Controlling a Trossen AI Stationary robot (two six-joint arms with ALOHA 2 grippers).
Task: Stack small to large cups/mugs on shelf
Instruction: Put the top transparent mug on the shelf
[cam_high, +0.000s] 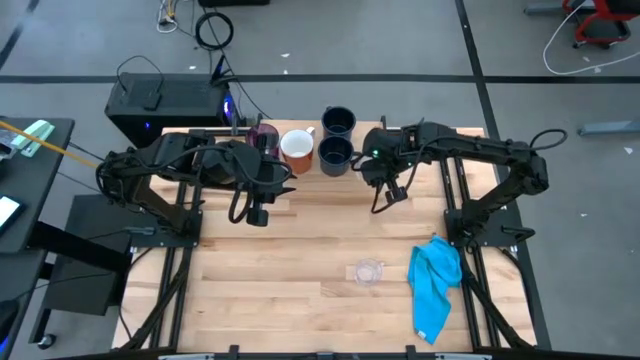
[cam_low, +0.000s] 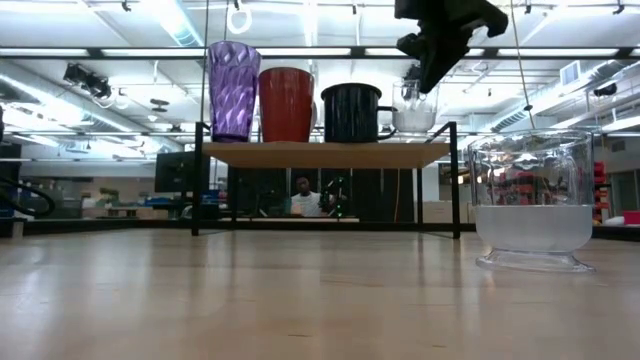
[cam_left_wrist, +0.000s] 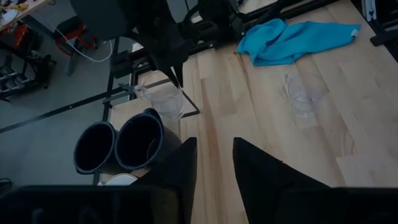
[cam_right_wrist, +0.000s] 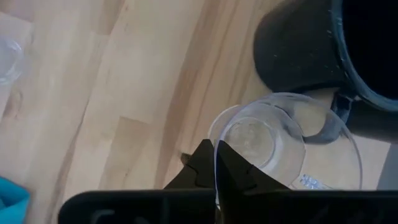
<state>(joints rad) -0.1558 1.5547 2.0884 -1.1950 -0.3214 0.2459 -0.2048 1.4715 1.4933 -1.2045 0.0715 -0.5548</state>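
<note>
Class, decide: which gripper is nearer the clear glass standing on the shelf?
Right. The right gripper is shut on the rim of the clear glass on the shelf; the left gripper hovers apart, by the shelf's other end.

Open tabletop (cam_high: 280, 290) before crowded shelf (cam_low: 325, 154)

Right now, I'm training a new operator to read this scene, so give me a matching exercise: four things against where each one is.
1 purple tumbler
2 shelf-end glass
3 lone glass
4 blue cloth

a crumpled, right side of the table
b pinched by the right gripper
c shelf, left arm's end
d upright on table beside cloth

Pairs: 1c, 2b, 3d, 4a
</note>
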